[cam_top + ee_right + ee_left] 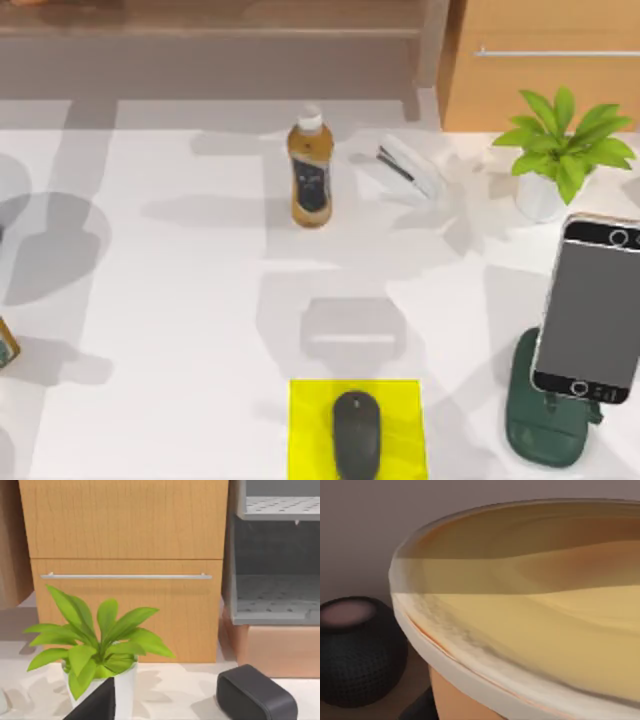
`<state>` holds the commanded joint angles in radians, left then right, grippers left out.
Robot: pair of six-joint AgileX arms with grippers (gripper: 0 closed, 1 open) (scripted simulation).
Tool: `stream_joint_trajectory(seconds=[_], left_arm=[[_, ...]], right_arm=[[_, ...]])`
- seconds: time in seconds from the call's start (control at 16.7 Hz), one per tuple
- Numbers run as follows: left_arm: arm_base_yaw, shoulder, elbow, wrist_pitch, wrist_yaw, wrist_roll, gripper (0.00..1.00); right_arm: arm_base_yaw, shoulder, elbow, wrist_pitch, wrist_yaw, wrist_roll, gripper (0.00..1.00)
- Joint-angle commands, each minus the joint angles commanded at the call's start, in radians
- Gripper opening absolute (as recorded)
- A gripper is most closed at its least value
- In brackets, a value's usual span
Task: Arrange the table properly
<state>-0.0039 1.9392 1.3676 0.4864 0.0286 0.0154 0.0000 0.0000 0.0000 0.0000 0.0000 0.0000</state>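
While the right arm's jaws stand wide open and empty, I cannot tell whether the left arm's stand wide, narrow or holding anything; the left wrist camera sits tight against a tan round-rimmed container (530, 625) with a dark mesh sphere (355, 650) just beside it; the right wrist camera faces the potted plant (100, 650) and the wooden cabinet (125, 570). Out on the table (160, 330), the mouse (357, 432) rests on the yellow pad (312, 430) at the near edge; the tea bottle (310, 175) stands upright mid-table with a stapler (405, 165) near it; the phone (590, 310) leans in its green stand (540, 430) at right. Risk, I judge: a sweeping reach could topple bottle or phone; widest open room lies centre-left.
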Motion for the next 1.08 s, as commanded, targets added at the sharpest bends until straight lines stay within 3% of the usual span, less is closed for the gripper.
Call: stream_joint_trajectory(seconds=[0.3, 1.08], left_arm=[[-0.002, 0.008, 0.001, -0.003, 0.011, -0.006, 0.0], [-0.002, 0.008, 0.001, -0.003, 0.011, -0.006, 0.98]], right_arm=[[0.0, 0.0, 0.0, 0.0, 0.0, 0.0, 1.0], [0.0, 0.0, 0.0, 0.0, 0.0, 0.0, 1.0]])
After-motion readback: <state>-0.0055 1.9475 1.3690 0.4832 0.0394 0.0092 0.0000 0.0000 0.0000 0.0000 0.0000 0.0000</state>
